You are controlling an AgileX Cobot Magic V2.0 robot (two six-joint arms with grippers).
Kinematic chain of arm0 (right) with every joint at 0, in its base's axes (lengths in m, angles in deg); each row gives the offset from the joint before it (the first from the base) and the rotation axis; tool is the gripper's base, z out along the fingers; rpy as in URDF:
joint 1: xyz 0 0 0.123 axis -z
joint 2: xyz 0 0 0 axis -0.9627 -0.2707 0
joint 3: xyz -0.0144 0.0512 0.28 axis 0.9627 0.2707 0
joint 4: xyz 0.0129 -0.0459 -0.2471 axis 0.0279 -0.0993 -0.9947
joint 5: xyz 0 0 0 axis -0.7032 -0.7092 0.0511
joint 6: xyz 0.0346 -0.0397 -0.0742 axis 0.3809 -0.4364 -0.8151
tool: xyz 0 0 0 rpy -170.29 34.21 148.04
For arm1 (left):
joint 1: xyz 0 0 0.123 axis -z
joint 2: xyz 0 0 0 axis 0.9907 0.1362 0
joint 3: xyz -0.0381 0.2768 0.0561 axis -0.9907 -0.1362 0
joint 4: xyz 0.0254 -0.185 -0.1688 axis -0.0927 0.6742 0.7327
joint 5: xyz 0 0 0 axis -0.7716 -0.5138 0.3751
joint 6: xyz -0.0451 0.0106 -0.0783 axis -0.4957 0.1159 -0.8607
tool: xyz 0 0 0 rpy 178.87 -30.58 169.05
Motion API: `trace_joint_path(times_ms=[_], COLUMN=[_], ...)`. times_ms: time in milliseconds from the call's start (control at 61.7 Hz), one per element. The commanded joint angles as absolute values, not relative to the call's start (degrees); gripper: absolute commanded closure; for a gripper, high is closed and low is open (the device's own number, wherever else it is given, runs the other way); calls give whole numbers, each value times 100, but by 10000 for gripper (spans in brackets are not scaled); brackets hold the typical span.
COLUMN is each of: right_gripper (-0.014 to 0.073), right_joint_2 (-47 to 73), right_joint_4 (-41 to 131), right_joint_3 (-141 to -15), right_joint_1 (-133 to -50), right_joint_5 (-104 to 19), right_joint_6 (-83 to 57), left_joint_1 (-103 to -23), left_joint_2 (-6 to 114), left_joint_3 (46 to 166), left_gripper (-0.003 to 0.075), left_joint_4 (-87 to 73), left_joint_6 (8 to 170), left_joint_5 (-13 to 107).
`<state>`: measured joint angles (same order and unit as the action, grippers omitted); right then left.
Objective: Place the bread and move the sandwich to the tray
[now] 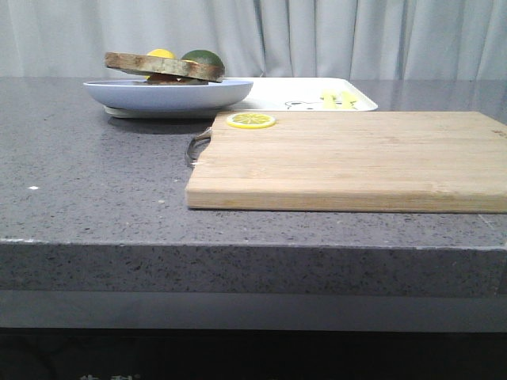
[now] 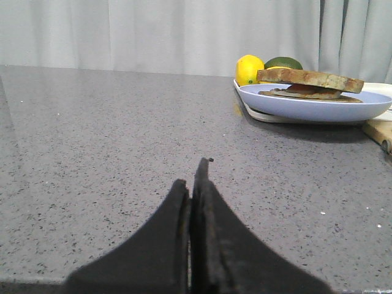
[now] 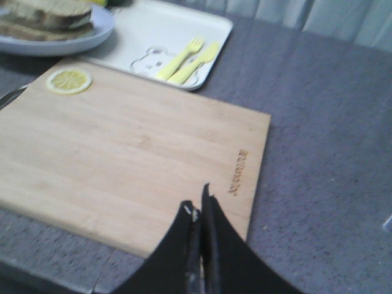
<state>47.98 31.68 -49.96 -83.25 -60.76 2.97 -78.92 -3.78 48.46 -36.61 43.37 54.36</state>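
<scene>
Wooden cutting board (image 1: pixel 348 162) on grey speckled countertop (image 1: pixel 87 182), lemon slice (image 1: pixel 251 120) at its corner, pale curtain (image 1: pixel 333 36) behind

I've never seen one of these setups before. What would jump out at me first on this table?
Probably the big wooden cutting board near the front edge of the grey table, bare except for a lemon slice at its far left corner. Behind it to the left, a pale blue plate holds the sandwich, and it overlaps the white tray. Both wrist views show dark grippers, left and right, closed and holding nothing.
</scene>
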Motion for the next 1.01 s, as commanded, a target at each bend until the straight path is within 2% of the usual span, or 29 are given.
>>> trace_joint_path(times_ms=[0, 195, 357, 535, 989], right_gripper=[712, 712, 712, 712, 712], right_joint_2=[5357, 6604, 7051, 7256, 7329], right_joint_4=[3105, 3110, 3238, 3288, 3320], right_joint_3=[-4454, -2862, -2080, -1618, -1624], right_joint_1=[-7959, -7359, -7214, -7214, -7209], right_joint_5=[-4651, -3015, -2514, -2187, -2454], right_joint_6=[288, 288, 288, 288, 288], left_joint_1=[-7894, -7894, -7894, -7894, -7894], left_joint_2=[-496, -496, -496, -496, -496], left_joint_3=[4820, 4820, 4820, 4820, 4820], left_gripper=[738, 738, 738, 738, 738], left_joint_4=[-3672, -3672, -3672, -3672, -3672], left_joint_6=[4351, 4351, 4351, 4351, 4351], left_joint_5=[5916, 5916, 5916, 5916, 5916])
